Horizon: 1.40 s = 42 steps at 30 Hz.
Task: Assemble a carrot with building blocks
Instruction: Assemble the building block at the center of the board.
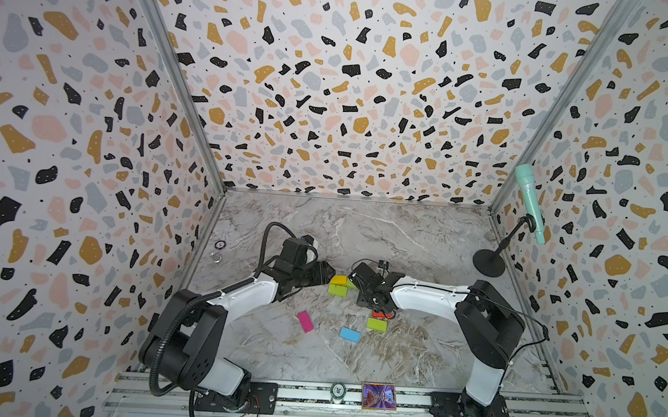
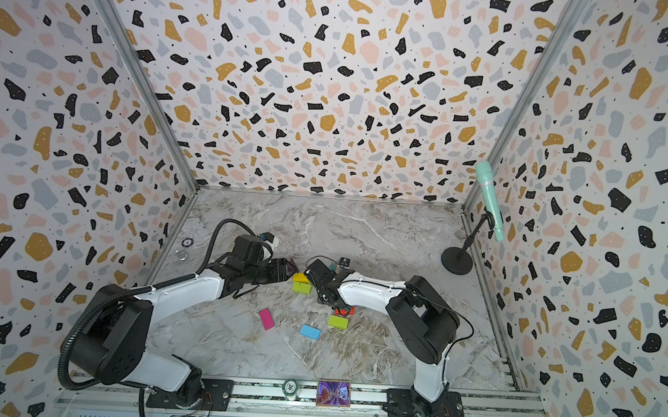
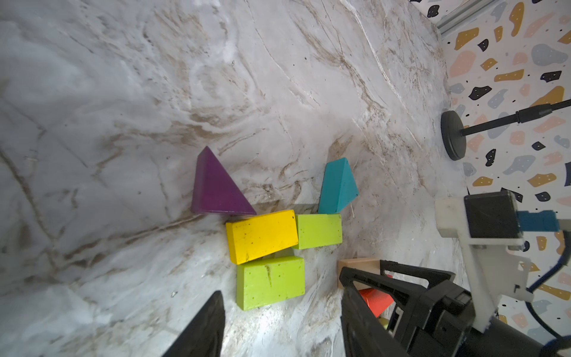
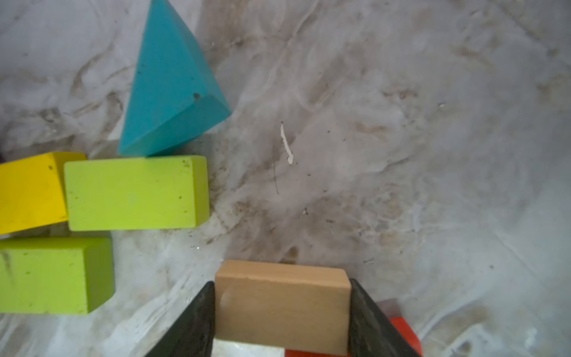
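We have five blocks of the carrot (image 1: pixel 339 285) laid mid-way on the marble tabletop (image 1: pixel 403 230). At its 3 o'clock our right claw (image 4: pixel 281 282) squeezes the tan brick (image 4: pixel 282 309); our left claw (image 3: pixel 281 282) is apart, empty. Loose near its 6 o'clock: red brick (image 1: pixel 379 313), pink brick (image 1: pixel 305 321), blue brick (image 1: pixel 349 334), green brick (image 1: pixel 376 324). Speckled walls (image 1: pixel 352 98) stand around.

Worktop (image 1: pixel 363 227): grey-brown marble pattern.
Walls (image 1: pixel 333 76): speckled terrazzo print on three sides.
Microphone (image 1: pixel 530 201): mint green, tilted on a black stand (image 1: pixel 489 262) at 2 o'clock.
Token (image 1: pixel 338 391): round, on the front rail (image 1: pixel 552 406), 6 o'clock.
Picture card (image 1: pixel 379 396): purple, just beside the token.
Ring (image 1: pixel 220 244): small, 9 o'clock edge.
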{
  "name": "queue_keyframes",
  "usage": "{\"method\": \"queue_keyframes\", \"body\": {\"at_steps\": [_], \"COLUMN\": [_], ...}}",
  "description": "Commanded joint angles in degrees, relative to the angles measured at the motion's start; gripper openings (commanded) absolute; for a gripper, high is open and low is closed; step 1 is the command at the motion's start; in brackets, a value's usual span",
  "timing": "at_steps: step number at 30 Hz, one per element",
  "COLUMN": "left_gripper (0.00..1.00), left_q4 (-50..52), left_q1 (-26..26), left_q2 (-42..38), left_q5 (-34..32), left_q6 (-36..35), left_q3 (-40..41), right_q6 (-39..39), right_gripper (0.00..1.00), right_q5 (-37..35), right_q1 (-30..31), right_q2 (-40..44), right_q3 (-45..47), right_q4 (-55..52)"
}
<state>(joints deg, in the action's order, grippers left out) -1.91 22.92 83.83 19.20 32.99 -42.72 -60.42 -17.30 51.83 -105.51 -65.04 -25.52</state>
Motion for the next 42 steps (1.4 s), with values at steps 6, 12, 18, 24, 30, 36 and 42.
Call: {"method": "queue_keyframes", "body": {"at_steps": [6,12,18,24,30,36,42], "left_gripper": [0.61,0.61,0.6,0.61,0.61,0.59,0.47], "left_q4": [0.4,0.2,-0.1,-0.4,-0.4,0.1,1.3], "left_q1": [-0.2,-0.3,-0.3,-0.2,-0.3,-0.3,-0.3], "left_q2": [-1.7,-1.1,-0.4,0.3,0.1,-0.5,-2.0], "left_q5": [-1.1,-1.0,-0.8,-0.6,-0.4,-0.6,-1.7], "left_q6": [-0.8,-0.8,-0.9,-0.9,-1.0,-0.9,-1.3], "left_q3": [1.6,1.5,1.6,1.7,1.9,2.1,3.4], "right_q6": [0.1,0.8,1.2,1.4,1.2,1.2,2.1], "right_gripper": [0.61,0.61,0.61,0.64,0.7,0.71,0.69], "right_q5": [1.8,2.4,2.6,2.4,1.9,0.4,0.4], "right_q1": [1.7,1.8,1.7,1.5,1.5,1.5,1.7], "right_q2": [-2.7,-5.2,-7.1,-8.1,-6.9,-3.7,3.7], "right_q3": [-4.1,-6.5,-8.5,-10.2,-9.8,-9.6,-5.3], "right_q4": [0.8,1.7,1.9,1.3,1.5,0.8,2.7]}}
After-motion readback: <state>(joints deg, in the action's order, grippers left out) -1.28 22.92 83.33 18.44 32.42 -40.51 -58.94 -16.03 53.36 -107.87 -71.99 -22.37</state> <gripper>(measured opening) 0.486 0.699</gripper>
